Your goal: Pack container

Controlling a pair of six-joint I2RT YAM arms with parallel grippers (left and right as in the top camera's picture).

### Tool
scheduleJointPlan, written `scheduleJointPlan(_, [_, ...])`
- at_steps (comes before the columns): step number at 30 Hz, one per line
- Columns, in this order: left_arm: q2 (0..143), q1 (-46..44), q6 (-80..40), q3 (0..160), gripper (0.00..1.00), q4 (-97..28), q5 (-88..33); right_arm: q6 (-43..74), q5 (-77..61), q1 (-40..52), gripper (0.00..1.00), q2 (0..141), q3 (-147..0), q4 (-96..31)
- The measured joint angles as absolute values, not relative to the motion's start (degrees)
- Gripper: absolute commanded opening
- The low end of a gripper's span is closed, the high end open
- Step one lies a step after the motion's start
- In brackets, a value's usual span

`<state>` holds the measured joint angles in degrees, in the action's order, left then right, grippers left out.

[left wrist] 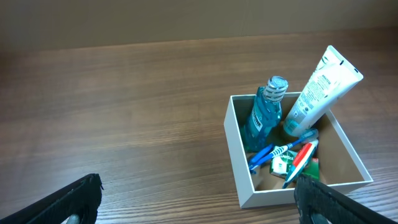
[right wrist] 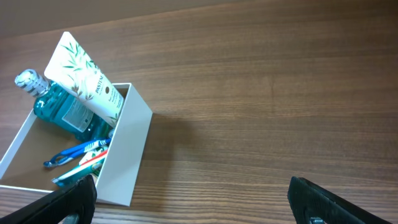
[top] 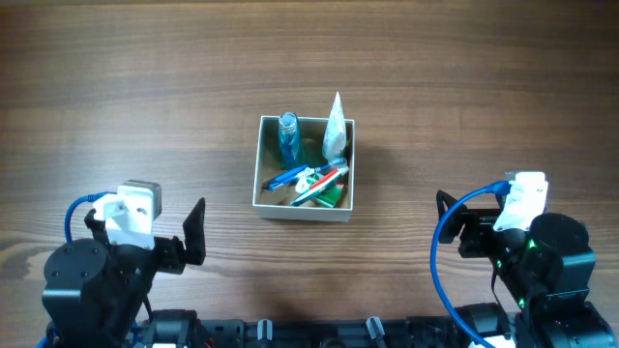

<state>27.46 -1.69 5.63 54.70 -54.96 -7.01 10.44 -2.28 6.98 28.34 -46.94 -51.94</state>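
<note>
Container rests on the wooden surface, ahead of my left hand and off to its right, ahead of my right hand and off to its left. Both hands are spread wide and hold nothing. Inside stand a blue mouthwash bottle and a leaning white tube, beside a blue toothbrush.
</note>
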Motion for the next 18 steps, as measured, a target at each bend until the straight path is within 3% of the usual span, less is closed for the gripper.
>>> scheduleJointPlan(5, [27.5,-1.7,5.6,54.7,1.00,-55.1,-7.0,9.9,-2.2,7.0,1.00,27.8,-46.6,-54.6])
scheduleJointPlan(10, [27.5,-1.7,5.6,54.7,1.00,-55.1,-7.0,7.3,-1.2,7.0,1.00,15.4,-43.0,-48.3])
scheduleJointPlan(13, [27.5,-1.7,5.6,54.7,1.00,-55.1,-7.0,7.2,-1.0,7.0,1.00,7.3,-34.1,-42.2])
scheduleJointPlan(18, [27.4,-1.7,5.6,54.7,1.00,-55.1,-7.1,7.2,-1.2,7.0,1.00,1.1,-20.6,-19.5])
